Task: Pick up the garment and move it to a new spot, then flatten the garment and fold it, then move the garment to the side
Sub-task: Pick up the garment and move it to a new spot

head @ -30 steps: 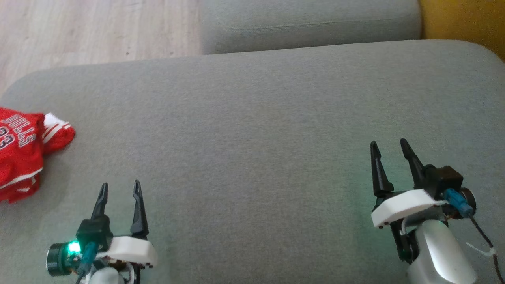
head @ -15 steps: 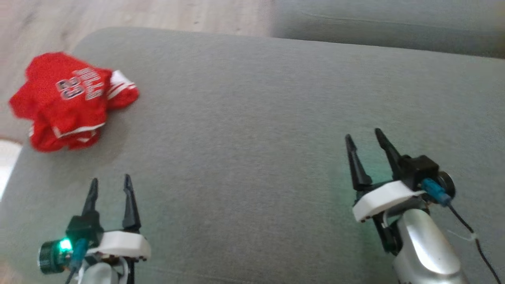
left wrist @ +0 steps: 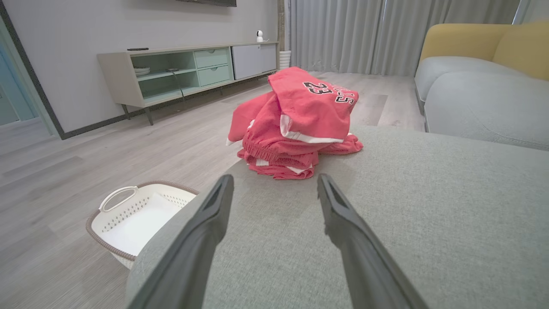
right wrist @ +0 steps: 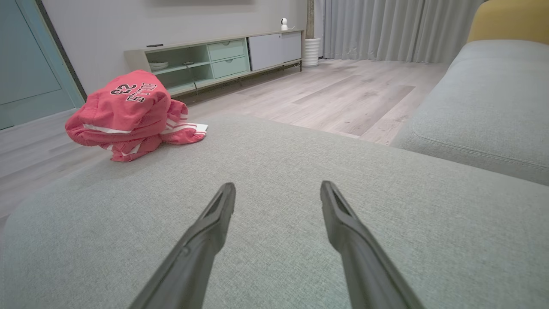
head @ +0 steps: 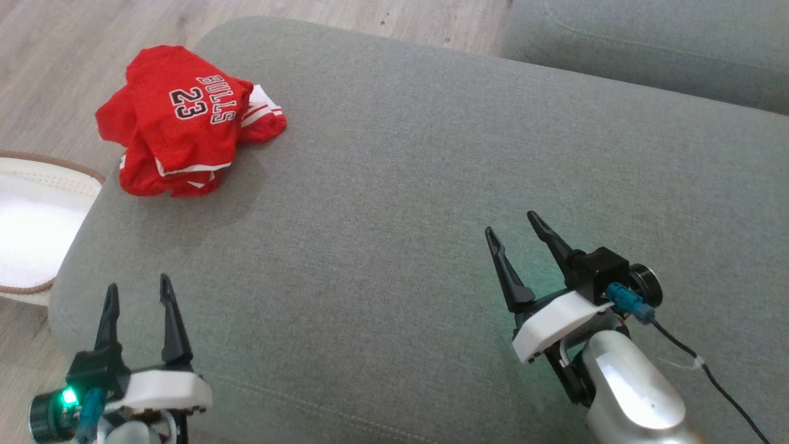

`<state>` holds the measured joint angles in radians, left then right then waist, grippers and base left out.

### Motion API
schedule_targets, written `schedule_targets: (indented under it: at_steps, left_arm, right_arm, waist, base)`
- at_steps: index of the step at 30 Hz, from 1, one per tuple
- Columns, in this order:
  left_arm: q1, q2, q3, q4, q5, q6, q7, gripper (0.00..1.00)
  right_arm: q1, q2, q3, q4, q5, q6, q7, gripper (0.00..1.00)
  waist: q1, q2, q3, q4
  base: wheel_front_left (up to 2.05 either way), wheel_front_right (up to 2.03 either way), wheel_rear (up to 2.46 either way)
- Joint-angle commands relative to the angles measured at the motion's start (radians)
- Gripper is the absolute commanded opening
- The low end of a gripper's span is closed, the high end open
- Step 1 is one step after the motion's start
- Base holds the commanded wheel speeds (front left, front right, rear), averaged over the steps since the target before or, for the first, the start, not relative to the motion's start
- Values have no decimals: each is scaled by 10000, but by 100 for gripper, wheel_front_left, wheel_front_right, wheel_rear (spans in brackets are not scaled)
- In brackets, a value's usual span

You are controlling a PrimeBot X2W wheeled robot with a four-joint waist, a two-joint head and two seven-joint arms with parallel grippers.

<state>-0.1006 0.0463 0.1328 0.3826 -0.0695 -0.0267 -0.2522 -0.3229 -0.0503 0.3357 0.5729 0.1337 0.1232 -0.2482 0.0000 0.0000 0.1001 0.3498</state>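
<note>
The red garment (head: 185,123) is lying bunched at the far left corner of the sofa cushion (head: 431,185), lettering up, striped end pointing right, long axis unclear. The left gripper (head: 138,282) and right gripper (head: 510,222) are hovering released, empty.

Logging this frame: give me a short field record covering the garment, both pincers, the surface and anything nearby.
item: red garment, crumpled in a heap, "BULLS 23" lettering showing
location: far left corner of the gray cushion, close to its edge
left arm: left pincer open, empty, over the cushion's near left part, short of the garment
right arm: right pincer open, empty, well apart from the garment
nearby: white basket on the wood floor beside the cushion's left edge
stage: garment not yet grasped
</note>
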Motion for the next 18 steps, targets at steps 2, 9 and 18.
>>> schedule_targets:
  at_steps: [2, 9, 18]
  left_arm:
    - [-77, 108, 487, -174, 80, 47, -95, 100]
    - [-119, 104, 704, 3, 197, -6, -95, 100]
    - [-154, 117, 922, 158, 254, -92, -95, 100]
  right_arm:
    - [-380, 1, 270, -224, 98, 75, -136, 100]
    - [-297, 1, 283, -133, 108, 75, -136, 100]
    - [-341, 1, 269, -135, 93, 75, -136, 100]
  waist:
    - [0, 0, -66, 72]
    - [0, 0, -121, 220]
    - [0, 0, -19, 281]
  base:
    - [0, 0, 0]
    - [0, 0, 0]
    - [0, 0, 0]
